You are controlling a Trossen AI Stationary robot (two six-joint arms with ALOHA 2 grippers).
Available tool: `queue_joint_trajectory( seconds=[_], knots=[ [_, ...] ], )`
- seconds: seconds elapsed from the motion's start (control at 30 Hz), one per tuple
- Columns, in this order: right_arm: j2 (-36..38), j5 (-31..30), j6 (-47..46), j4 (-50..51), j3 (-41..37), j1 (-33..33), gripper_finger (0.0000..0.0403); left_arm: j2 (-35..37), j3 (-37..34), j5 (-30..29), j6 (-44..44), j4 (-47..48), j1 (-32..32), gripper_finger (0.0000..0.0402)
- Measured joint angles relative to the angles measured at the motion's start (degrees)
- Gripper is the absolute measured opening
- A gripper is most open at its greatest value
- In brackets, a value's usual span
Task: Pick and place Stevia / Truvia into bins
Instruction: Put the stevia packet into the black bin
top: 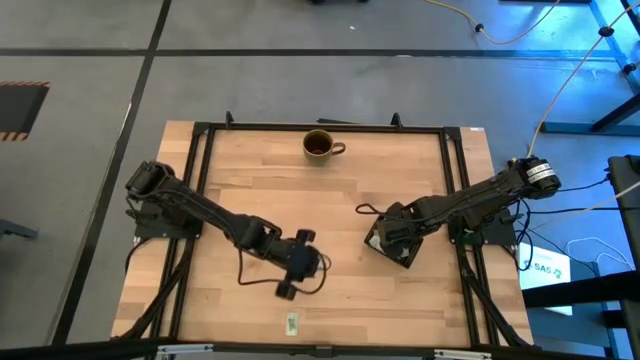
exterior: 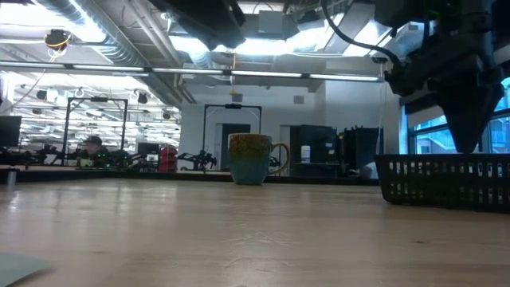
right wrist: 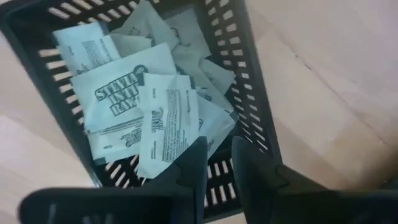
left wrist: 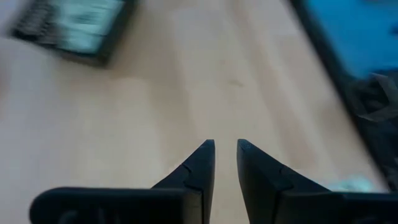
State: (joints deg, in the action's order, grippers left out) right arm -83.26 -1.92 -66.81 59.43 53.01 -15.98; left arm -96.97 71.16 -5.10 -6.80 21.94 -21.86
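One Stevia sachet (top: 291, 323) is left on the table near the front edge, long axis running front to back. My left gripper (top: 296, 268) hovers just behind it, fingers slightly apart and empty, so it's nearer. The right gripper (right wrist: 216, 163) hangs over the black bin (right wrist: 250, 93) of sachets, barely parted, holding nothing

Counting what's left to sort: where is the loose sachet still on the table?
In the high view, the sachet lies near the table's front edge, just beyond the left hand, far from the black bin.

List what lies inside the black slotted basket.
The black slotted basket holds a loose pile of pale green and white paper sachets, overlapping; the count and most of the floor are covered.
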Motion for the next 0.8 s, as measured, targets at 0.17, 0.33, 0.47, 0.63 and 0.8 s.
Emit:
queue_joint_trajectory(
  seconds=[0.17,0.33,0.47,0.63,0.8],
  knots=[
    [0.0,-0.01,3.65,-0.27,0.0,-0.01,0.0078,-0.07,-0.02,2.66,-1.52,0.46,-3.74,0.0068],
    [0.0,-0.12,7.32,-2.5,0.0,-0.01,0.0078,-2.85,-0.03,1.86,-8.73,-0.01,-9.1,0.0078],
    [0.0,-0.25,10.12,-4.94,0.0,-0.01,0.0078,-6.9,-0.07,1.56,-14.86,0.31,-13.29,0.0084],
    [0.0,-2.61,10.7,-7.14,0.0,-0.01,0.0079,-11.55,-0.07,0.43,-25.19,-0.21,-15.67,0.0081],
    [0.0,-3.01,13.14,-7.97,0.0,-0.01,0.0078,-14.65,0.0,-1.25,-28.16,-0.74,-16.07,0.0081]
  ],
)
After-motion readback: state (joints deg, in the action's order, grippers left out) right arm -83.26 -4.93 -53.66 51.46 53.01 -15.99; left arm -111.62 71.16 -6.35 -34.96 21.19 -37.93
